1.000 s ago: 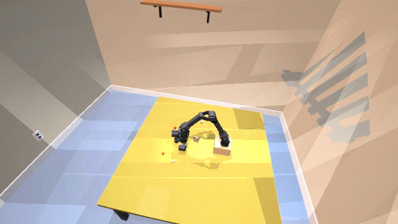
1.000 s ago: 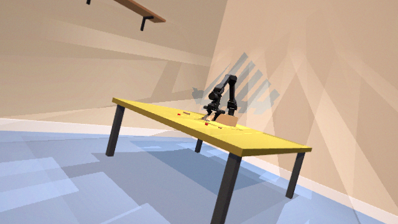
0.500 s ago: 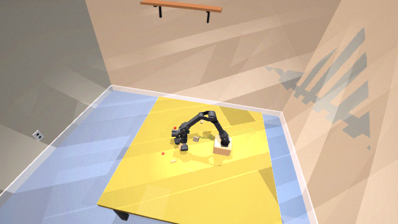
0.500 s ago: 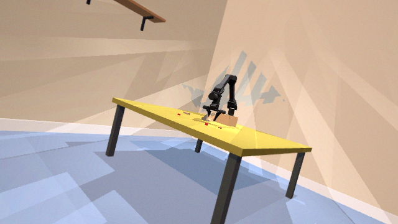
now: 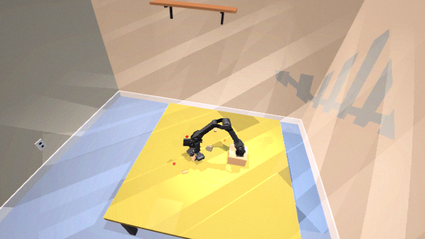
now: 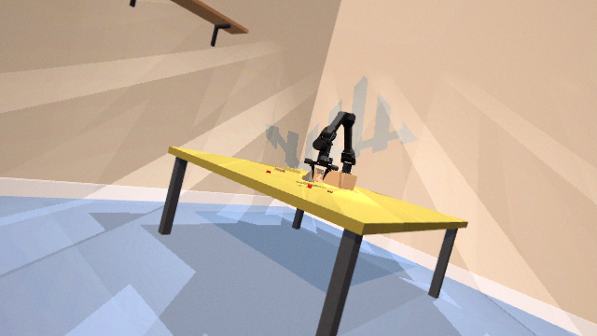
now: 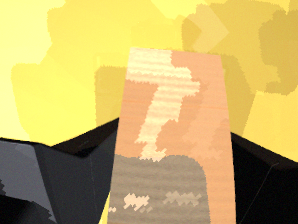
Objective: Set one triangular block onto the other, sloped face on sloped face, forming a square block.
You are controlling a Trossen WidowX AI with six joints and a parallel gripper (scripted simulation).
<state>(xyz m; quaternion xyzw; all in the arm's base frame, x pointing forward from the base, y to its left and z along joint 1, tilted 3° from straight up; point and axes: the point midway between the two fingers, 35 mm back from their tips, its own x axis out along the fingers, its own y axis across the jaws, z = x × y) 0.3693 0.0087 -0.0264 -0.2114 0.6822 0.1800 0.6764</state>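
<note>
My gripper (image 5: 195, 155) (image 6: 320, 168) (image 7: 166, 127) is shut on a tan wooden triangular block (image 5: 193, 158) (image 6: 319, 175) (image 7: 170, 110). In the wrist view a long tan face of this block lies between the two black fingers, and it seems to be held a little above the table. The other triangular block (image 5: 209, 148) (image 6: 308, 176) looks grey in shadow. It rests on the table, apart from the held block, between the gripper and the arm's base in the top view. Its exact slope direction is too small to tell.
The arm stands on a wooden box (image 5: 237, 160) (image 6: 347, 181) on the yellow table (image 5: 232, 199) (image 6: 396, 210). Red pieces (image 5: 174, 163) (image 5: 186, 136) (image 6: 268, 172) (image 6: 310, 186), a flat tan piece (image 5: 184, 171) (image 6: 280, 170), a pale piece (image 5: 215, 129) and a small orange piece (image 5: 224, 140) lie around.
</note>
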